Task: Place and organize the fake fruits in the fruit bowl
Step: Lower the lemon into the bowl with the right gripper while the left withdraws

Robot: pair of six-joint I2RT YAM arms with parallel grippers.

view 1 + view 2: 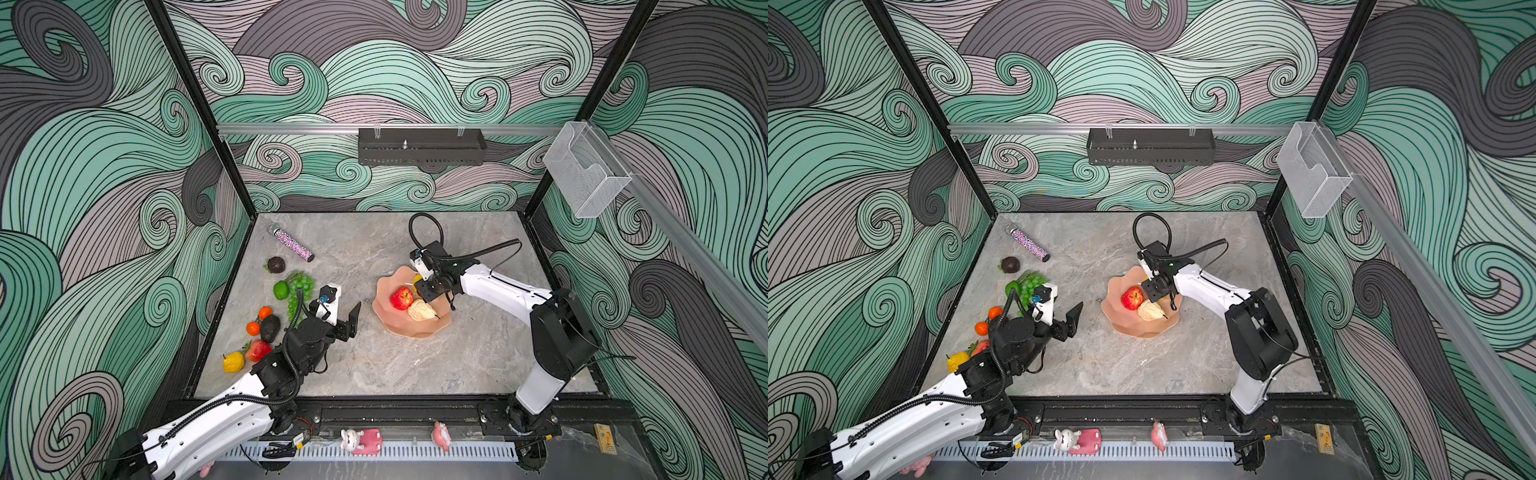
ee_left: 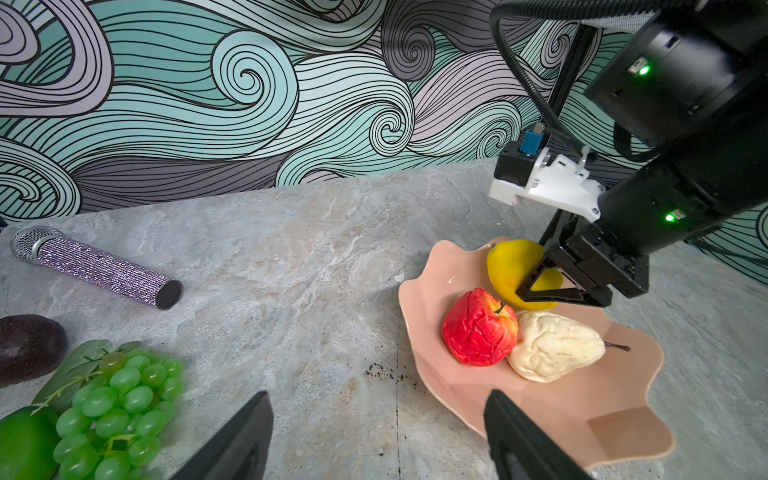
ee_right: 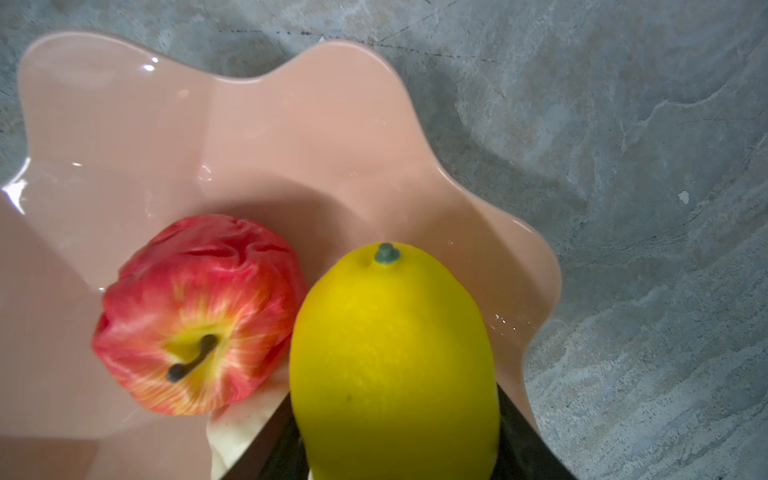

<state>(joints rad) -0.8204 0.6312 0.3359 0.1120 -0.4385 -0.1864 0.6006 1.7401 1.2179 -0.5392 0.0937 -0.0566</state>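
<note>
- At the far left of the surface [image 1: 374, 365], near its front edge, you have the loose lemon [image 1: 233, 362]. The strawberry [image 1: 258, 350] lies just beside it.
- Just behind those, one orange [image 1: 253, 328] and a second orange [image 1: 265, 312] sit close against the dark avocado [image 1: 270, 328].
- Further back, the lime [image 1: 281, 290] rests against the green grape bunch [image 1: 301, 286]. The mangosteen [image 1: 276, 264] sits behind them.
- The sparkly microphone [image 1: 291, 244] lies flat near the back of the surface, with its silver mesh head toward the back-left corner.
- Your left end effector [image 2: 378, 395] hangs above bare surface between the grape bunch and the fruit bowl [image 1: 399, 328]. Its jaws are spread wide with nothing between them, and it points toward the bowl.
- The fruit bowl stands on the surface right of centre, well apart from the loose fruits.
- Inside the bowl, the red apple [image 1: 401, 298] and the cream pear [image 1: 422, 311] lie touching each other. The pear is on the side nearer the front.
- Your right end effector [image 2: 528, 286] reaches in over the back part of the bowl and is clamped on the held lemon [image 3: 390, 353].
- In the right wrist view that lemon's green stem nub points away from the wrist, and the lemon sits just beside the apple.
- You cannot tell from these views whether the held lemon is touching the bowl's floor.
</note>
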